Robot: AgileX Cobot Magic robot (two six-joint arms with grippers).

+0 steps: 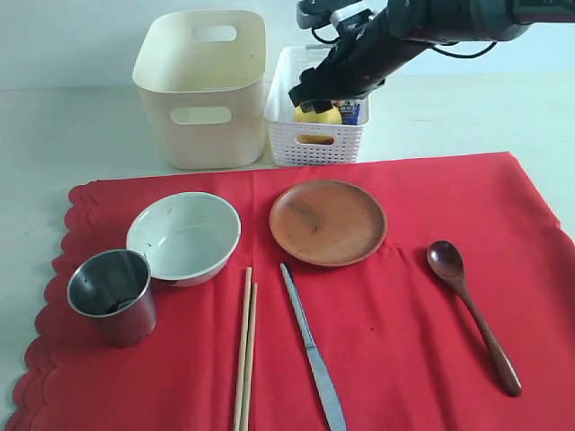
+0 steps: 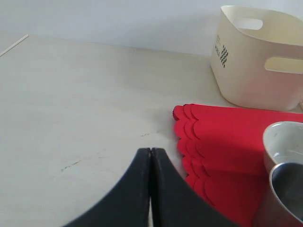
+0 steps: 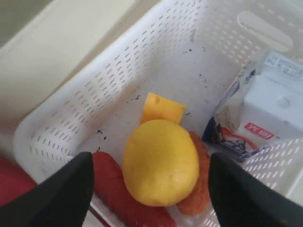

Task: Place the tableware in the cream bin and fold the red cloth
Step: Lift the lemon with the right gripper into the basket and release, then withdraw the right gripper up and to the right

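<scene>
Writing on carton: the small blue-white milk carton [image 3: 272, 106] carries a red patch with white signs, but they are too blurred to read.
Marking on bin: the cream bin [image 2: 251, 71] has a dark square of dots on one wall, with small print beside it; the print is too small to read.
Right gripper: the right gripper [image 3: 150, 161] is spread wide above the white basket [image 3: 94, 94] and holds nothing.
Between its fingers: the lemon [image 3: 161, 168] lies lower, inside the basket, between the two dark fingers [image 3: 66, 189], with a gap on each side.
Other things in basket: a piece of cheese [image 3: 162, 108], a sausage [image 3: 118, 194] and a nugget [image 3: 196, 201] lie against the lemon; the carton stands near them.
Left gripper: the left gripper [image 2: 150, 153] is fully closed, tip against tip, with nothing between. It hangs over the bare bench [image 2: 71, 94], just beside the scalloped edge of the red cloth [image 2: 222, 137].
Red cloth: spread flat and unfolded on the bench, in front of both containers.
Tableware: all six pieces lie on the cloth, outside the bin. The white bowl [image 1: 184, 235] is close against the steel cup [image 1: 112, 292]; I cannot tell if they touch. To the right come the chopsticks [image 1: 245, 350], the knife [image 1: 313, 359], the brown plate [image 1: 328, 222] and the wooden spoon [image 1: 467, 310], each apart from the others.
Bin position: upright behind the cloth, just beside the basket.
</scene>
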